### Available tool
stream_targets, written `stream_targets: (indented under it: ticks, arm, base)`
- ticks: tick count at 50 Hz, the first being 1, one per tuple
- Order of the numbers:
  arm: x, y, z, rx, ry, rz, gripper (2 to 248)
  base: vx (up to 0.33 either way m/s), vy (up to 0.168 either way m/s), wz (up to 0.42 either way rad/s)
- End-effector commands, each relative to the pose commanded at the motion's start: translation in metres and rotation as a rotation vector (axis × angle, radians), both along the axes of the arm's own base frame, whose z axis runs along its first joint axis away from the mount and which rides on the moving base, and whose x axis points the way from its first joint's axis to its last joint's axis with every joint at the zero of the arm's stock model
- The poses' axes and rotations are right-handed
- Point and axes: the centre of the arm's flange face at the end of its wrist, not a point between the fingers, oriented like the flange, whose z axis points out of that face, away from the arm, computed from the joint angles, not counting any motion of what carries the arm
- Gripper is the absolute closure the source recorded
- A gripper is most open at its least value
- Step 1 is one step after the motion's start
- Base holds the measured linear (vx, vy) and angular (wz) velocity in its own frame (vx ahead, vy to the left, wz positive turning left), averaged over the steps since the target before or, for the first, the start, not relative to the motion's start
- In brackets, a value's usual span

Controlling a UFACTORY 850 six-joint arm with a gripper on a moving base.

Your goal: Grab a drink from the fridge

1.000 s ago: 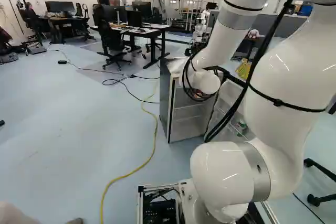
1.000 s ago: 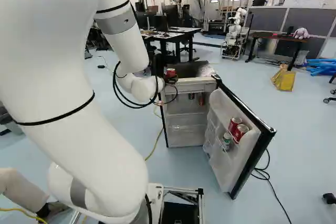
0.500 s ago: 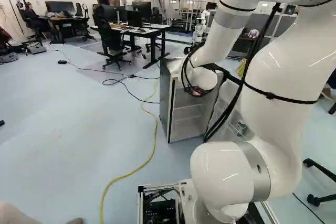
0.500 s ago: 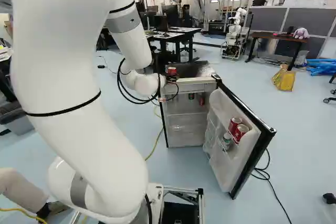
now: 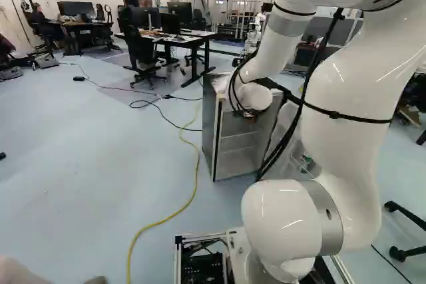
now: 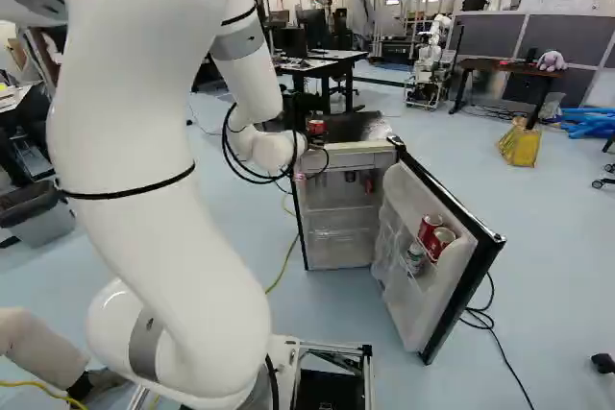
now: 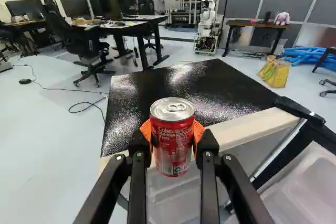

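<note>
From where I stand, the hand (image 7: 172,137) has what it came for: a red and silver metal drink can (image 7: 172,148), upright, clasped from two sides by the orange pads (image 7: 145,130). Just ahead of the hand is the little fridge's textured black top (image 7: 210,85), and its pale front edge (image 7: 262,127) runs close by the can. Beside the hand the fridge's white-lined door with black edging (image 6: 408,208) hangs wide open, with two more red cans (image 6: 430,229) (image 6: 441,242) and a green-and-white can (image 6: 414,258) on its racks.

I'd call the grabbing done, with carrying the drink clear left to do. My worry is a slip: the metal is smooth and round, perhaps damp from the cold, so a jerk of the white arm (image 6: 125,160) or an easing of the pads could drop it to the floor. Too hard a squeeze might dent it. If the hand dips or pushes ahead, the can could knock that front edge and twist in the grip. Swinging toward the door looks worse still; a bump could rattle its cans loose, and the looping black cables (image 6: 231,162) behind the hand might snag on a corner.
</note>
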Motion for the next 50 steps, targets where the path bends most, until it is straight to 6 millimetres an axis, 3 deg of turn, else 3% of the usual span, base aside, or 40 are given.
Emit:
stream_targets:
  ticks: [50]
  arm:
    - [0.057,-0.007,-0.005,-0.002,-0.024,-0.003,155]
  base:
    - [0.0,0.0,0.0]
